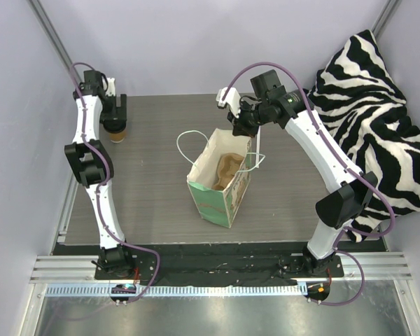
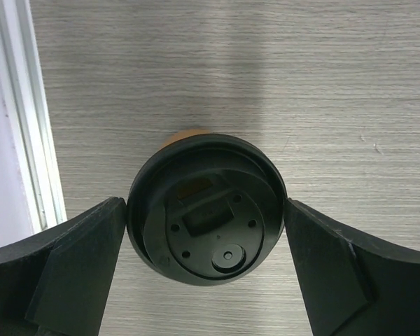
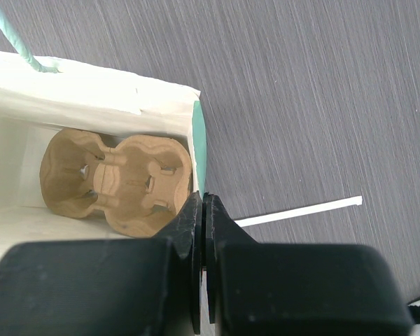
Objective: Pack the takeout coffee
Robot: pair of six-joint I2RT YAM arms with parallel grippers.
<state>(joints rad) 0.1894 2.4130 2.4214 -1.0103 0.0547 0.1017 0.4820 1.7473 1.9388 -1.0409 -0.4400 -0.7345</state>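
Black-lidded takeout coffee (image 2: 206, 210) stands upright between my left gripper's (image 2: 206, 269) spread jaws; my right gripper (image 3: 203, 231) pinches the bag's rim (image 3: 198, 136).

Grey wood-grain table (image 1: 154, 203), pale lilac walls (image 1: 175, 42), zebra-print cushion (image 1: 378, 119) at right.

One worktop (image 1: 161, 133) carries one coffee (image 1: 117, 131) and one green bag (image 1: 220, 189), with one pulp carrier (image 1: 226, 170) inside showing two cup wells. Two string handles (image 1: 185, 140) hang from the bag. Two arms work the scene, one gripper (image 1: 115, 120) at the cup, one gripper (image 1: 239, 124) at the bag. One zebra-striped cushion (image 1: 378, 119) lies alongside.
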